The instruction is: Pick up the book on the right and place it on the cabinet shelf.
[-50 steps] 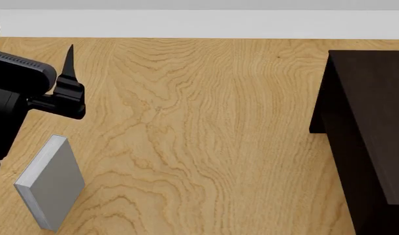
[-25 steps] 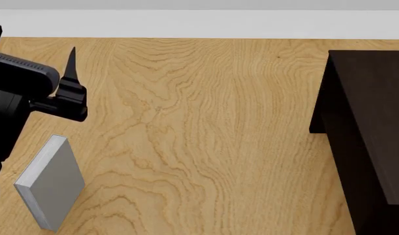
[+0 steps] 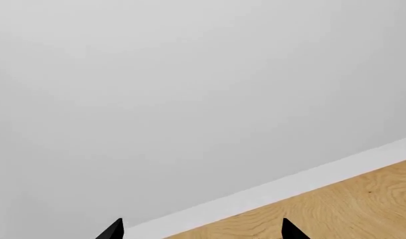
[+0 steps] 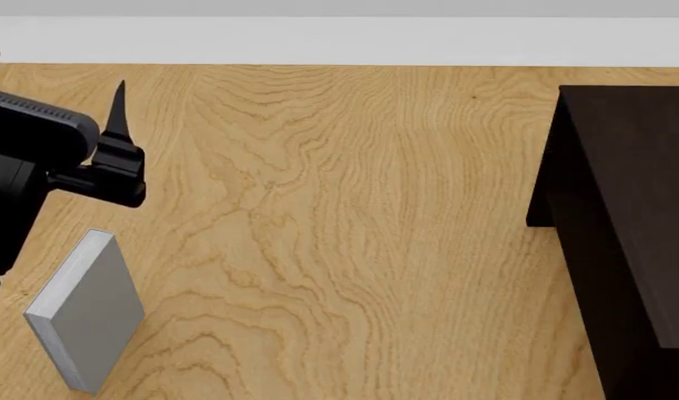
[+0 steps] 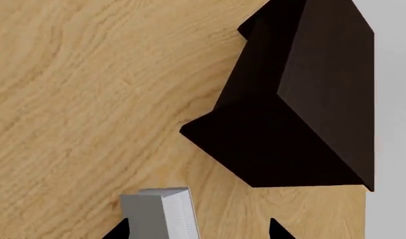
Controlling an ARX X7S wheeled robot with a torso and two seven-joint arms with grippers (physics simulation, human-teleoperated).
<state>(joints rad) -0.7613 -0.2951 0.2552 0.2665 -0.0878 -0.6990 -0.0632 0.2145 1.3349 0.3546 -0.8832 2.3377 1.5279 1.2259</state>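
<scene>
Open wide on the right: jaws spread, with only the two dark tips showing in the right wrist view. Between those jaws, the book [image 5: 159, 214], pale grey with a white ribbed edge, much closer to one tip than to the other. Impossible to tell if touching that near tip; a clear gap to the far one. Beyond the right jaws, well apart from the book, the very dark brown cabinet [image 5: 302, 99] on the wood-grain floor [image 5: 76, 99], seen from above. No view into it, so nothing to say about the shelf. Open wide on the left as well, gripping nothing, with the left jaws pointing toward the grey wall [image 3: 189, 74] and the white baseboard [image 3: 269, 191]. In the head view, below the left jaws and nearer to the robot, another grey book [image 4: 89, 321] lying flat on the floor, beside the black left arm [image 4: 28, 158]. Far to the side of the left jaws, across the floor, the cabinet again.
</scene>
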